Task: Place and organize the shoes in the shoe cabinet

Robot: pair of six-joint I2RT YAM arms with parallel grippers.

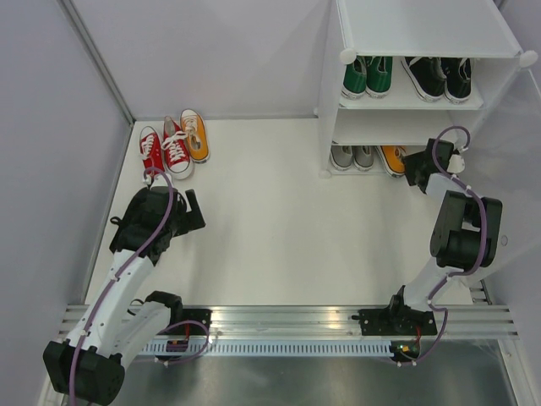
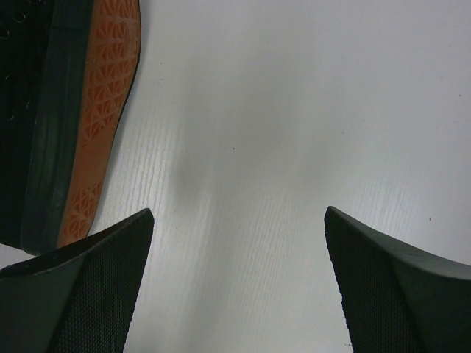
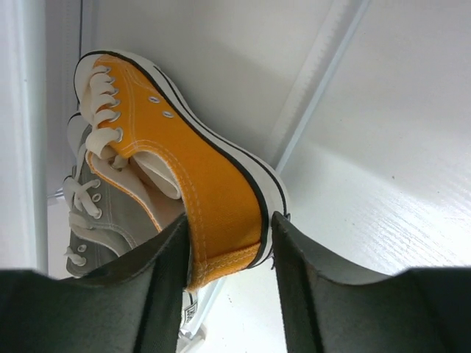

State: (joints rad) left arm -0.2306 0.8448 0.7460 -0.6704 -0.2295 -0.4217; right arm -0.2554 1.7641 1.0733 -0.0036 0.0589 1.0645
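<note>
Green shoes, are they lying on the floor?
No, the green shoes sit up on a shelf of the cabinet, next to the black shoes.

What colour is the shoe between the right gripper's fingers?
The shoe is orange with white laces; the right wrist view shows it best.

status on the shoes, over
Left pincer open, empty. Right pincer around orange shoe heel at shoe cabinet bottom tier, grip unclear. Red pair and second orange shoe on floor. Path clear.
</note>
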